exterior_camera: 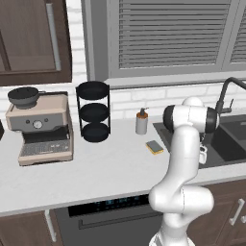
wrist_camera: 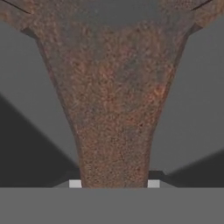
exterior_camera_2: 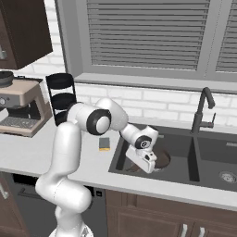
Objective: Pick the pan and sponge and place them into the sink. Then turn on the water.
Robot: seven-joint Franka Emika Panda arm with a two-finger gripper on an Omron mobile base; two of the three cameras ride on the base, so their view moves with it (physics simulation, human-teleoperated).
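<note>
From the left base view, the sponge (exterior_camera: 154,147) lies flat on the counter (exterior_camera: 105,168) just left of the sink (exterior_camera: 230,139). From the right, my gripper (exterior_camera_2: 150,167) reaches into the left basin, the pan (exterior_camera_2: 159,159) low inside it. In my hand view, my fingers (wrist_camera: 75,183) are clamped on the pan's handle (wrist_camera: 116,148), which runs straight away from me.

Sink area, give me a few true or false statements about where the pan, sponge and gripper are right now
1. The gripper is shut on the pan handle. True.
2. The pan is on the counter by the coffee machine. False: it is down in the left basin of the sink.
3. The sponge lies on the counter. True.
4. Water runs from the faucet. False: no stream shows.
</note>
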